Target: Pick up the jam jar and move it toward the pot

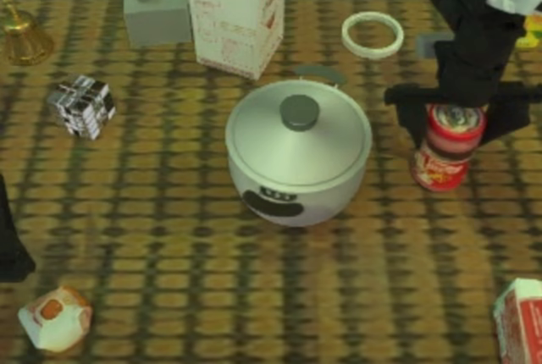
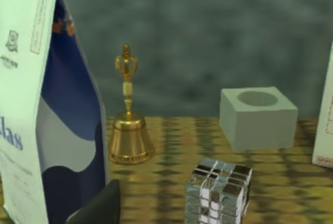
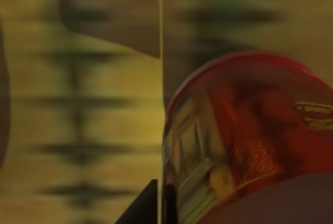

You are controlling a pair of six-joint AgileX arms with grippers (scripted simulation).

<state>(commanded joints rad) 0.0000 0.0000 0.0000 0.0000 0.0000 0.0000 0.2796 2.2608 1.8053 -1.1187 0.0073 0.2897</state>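
Item: jam jar, my right gripper fingers clamped round its lid end, just beside pot; risk: slip w/ loose hold, or clipping pot.

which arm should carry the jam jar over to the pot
Right. The right gripper sits over the jam jar at the table's right side, its fingers flanking the red lid, with the pot just to the jar's left. The left arm is parked at the far left edge, the pot between it and the jar.

Brass bell, mirrored cube, white ring
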